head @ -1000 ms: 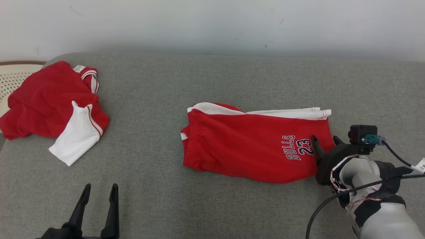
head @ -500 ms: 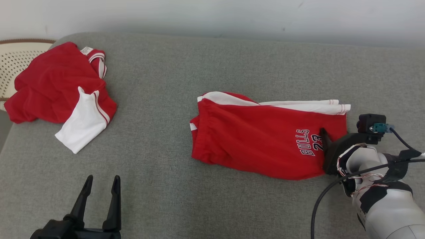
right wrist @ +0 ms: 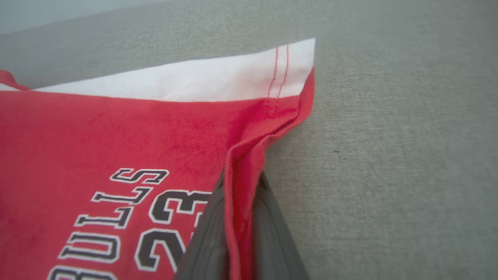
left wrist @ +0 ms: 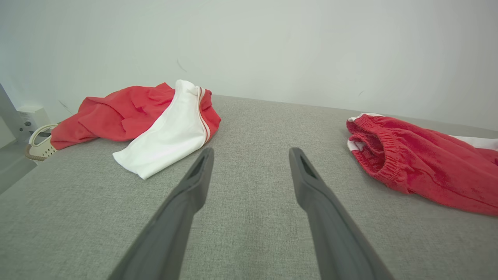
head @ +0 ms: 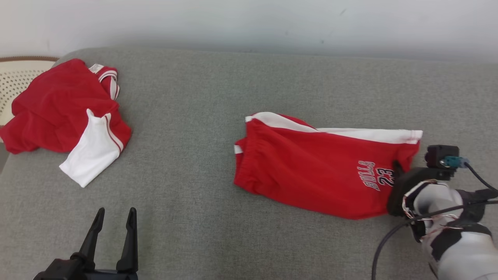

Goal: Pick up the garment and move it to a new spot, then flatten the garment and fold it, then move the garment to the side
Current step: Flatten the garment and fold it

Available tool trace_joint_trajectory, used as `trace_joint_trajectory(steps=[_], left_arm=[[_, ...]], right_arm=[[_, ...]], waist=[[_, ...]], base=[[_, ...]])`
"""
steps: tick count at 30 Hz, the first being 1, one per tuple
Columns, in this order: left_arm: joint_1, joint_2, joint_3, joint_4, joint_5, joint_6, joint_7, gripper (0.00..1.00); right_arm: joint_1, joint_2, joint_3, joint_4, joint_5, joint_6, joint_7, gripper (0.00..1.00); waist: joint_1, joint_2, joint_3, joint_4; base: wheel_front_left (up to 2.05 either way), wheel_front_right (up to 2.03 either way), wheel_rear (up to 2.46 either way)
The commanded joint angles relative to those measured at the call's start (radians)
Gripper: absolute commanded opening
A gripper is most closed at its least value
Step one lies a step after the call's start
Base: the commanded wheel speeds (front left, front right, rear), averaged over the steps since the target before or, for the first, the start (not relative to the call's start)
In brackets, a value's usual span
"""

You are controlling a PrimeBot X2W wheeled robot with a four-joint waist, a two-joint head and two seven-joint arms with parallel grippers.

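Big grey cushion (head: 202,97) across almost the whole head view, its far edge running along the pale wall (head: 249,23) at the top. Right of centre lie the red shorts (head: 319,171), spread flat. The waistband faces frame centre, a white stripe runs along the far side, and "BULLS 23" is printed near the leg hem at the right.

And there's the right arm (head: 455,233), coming up out of the lower right corner. Its pale forearm is bent in toward the shorts, with cables looping off it. The right hand (head: 397,168) sits right on that hem beside the "23". In the right wrist view the right hand (right wrist: 243,177) is pinched narrow, a raised ridge of red cloth caught between its two dark fingers. Bare cushion lies beyond the hem, to the right of that frame.

Upper left of the head view has a second garment (head: 66,112), red with a white panel, crumpled near the cushion's left end. A broad, open strip of grey separates it from the shorts.

Lower left, the left hand (head: 116,212) points up the frame. In the left wrist view the left hand (left wrist: 252,152) is spread wide and holds nothing, with open cushion ahead between the two garments.

At the far left edge sits a cream perforated basket (head: 15,83) with a brown rim, the crumpled garment overlapping it. I can't tell what's inside.
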Motion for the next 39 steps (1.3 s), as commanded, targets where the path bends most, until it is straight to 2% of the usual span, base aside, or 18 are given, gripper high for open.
trace_joint_trajectory(steps=[1,5,9,17,26,32,39], left_arm=[[0.015,0.000,0.002,0.003,0.003,-0.001,-0.002,1.00],[0.020,0.000,0.007,0.006,0.001,-0.002,-0.002,1.00],[0.039,-0.001,0.009,-0.005,0.001,0.004,-0.002,1.00],[0.049,-0.002,0.002,-0.008,-0.011,0.007,-0.002,1.00],[0.045,-0.002,-0.021,-0.002,-0.017,0.012,-0.002,1.00],[0.035,-0.003,-0.039,0.006,-0.024,0.010,-0.002,1.00],[0.021,-0.003,-0.072,0.009,-0.042,0.016,-0.002,1.00]], right_arm=[[0.028,-0.025,0.009,0.007,0.015,-0.001,-0.003,0.00],[0.033,-0.060,0.030,-0.010,0.034,-0.001,-0.011,0.00],[0.048,-0.061,0.044,-0.067,0.103,-0.001,0.002,0.00],[0.080,-0.086,0.135,-0.300,0.294,-0.001,0.073,0.00],[0.105,-0.100,0.265,-0.542,0.482,-0.001,0.108,0.00],[0.088,-0.078,0.321,-0.571,0.531,-0.001,0.102,0.00],[0.044,-0.013,0.373,-0.487,0.557,-0.001,0.093,0.00]], waist=[[0.0000,-0.0001,-0.017,-0.017],[0.0000,-0.0001,-0.034,-0.033],[0.0000,-0.0001,-0.049,-0.051],[0.0000,-0.0001,-0.065,-0.072],[0.0000,-0.0001,-0.086,-0.053],[0.0000,-0.0001,-0.090,-0.029],[0.0000,-0.0001,-0.079,0.006]], base=[[0.00,0.00,0.00],[0.00,0.00,0.00],[0.00,0.00,0.00],[0.00,0.00,0.00],[0.00,0.00,0.00],[0.00,0.00,0.00],[0.00,0.00,0.00]])
